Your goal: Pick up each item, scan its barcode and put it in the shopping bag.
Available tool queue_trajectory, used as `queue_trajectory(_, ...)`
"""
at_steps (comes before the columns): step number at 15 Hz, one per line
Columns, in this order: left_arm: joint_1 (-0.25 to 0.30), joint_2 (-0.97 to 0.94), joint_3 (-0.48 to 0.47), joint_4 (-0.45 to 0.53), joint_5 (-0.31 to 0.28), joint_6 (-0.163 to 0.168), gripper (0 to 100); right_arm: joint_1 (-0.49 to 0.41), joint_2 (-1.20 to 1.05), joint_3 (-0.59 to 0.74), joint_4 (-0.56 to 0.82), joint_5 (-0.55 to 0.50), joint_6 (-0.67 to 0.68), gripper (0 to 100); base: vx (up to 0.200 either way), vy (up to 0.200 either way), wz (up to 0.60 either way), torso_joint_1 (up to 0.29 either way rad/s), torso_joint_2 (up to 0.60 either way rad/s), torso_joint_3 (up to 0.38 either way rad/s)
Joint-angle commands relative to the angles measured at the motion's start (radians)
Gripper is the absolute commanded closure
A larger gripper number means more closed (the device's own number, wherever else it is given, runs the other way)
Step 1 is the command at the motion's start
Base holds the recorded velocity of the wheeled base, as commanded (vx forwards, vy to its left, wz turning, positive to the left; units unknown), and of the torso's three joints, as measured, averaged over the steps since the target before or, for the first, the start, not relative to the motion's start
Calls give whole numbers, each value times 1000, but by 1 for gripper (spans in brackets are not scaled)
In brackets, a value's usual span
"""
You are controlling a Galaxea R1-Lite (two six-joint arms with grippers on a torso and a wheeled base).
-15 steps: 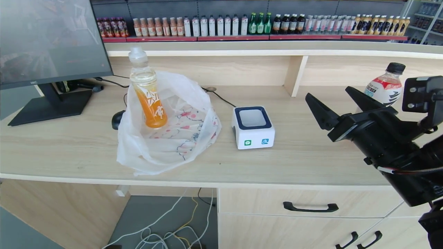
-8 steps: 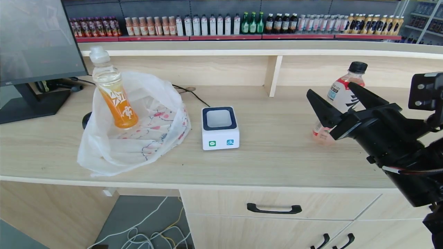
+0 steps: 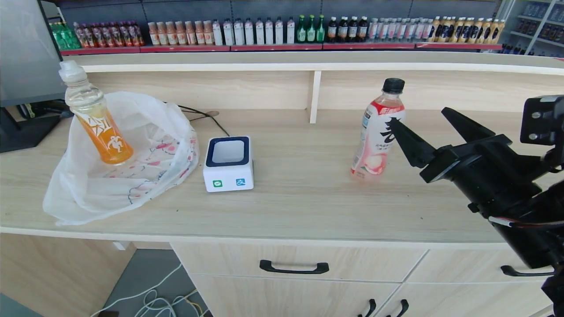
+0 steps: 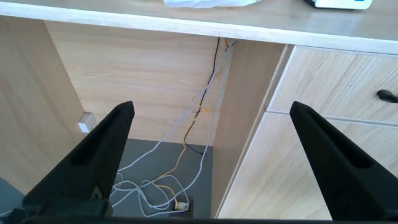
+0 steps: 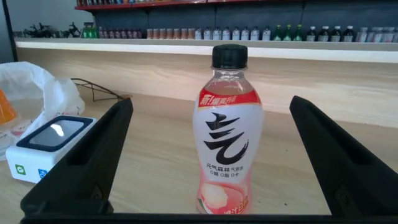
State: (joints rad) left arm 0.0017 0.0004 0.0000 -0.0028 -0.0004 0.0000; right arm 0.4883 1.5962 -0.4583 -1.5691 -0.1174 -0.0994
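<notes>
The left gripper [image 4: 211, 107] is held low before the counter [image 4: 143, 68] front, spread wide. The right gripper [image 3: 416, 116] is likewise spread, near the upright pink bottle [image 3: 376, 132]. Farther left, an orange bottle [image 3: 99, 127] is stood in the shopping bag [image 3: 110, 189], beside the scanner [image 3: 228, 163].

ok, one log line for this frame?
right tool open, facing black-capped pink drink bottle | orange drink bottle in white plastic bag | left tool open, below counter

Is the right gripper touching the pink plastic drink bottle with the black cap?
Apart. The right wrist view shows clear gaps on both sides between the pink black-capped bottle and the open right gripper.
</notes>
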Motion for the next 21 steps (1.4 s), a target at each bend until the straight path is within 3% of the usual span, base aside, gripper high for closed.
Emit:
queue_trajectory(1,0,0,0,0,0,2,0,-8,4,-2,-2,1,3,0,0,0,0,0,0,0)
queue_trajectory(16,0,0,0,1,0,5,0,3,168,4,-2,-2,-5,0,0,0,0,0,0,0)
queue_trajectory(21,0,0,0,0,0,5,0,44,231,-40,-2,-10,-2,0,0,0,0,0,0,0)
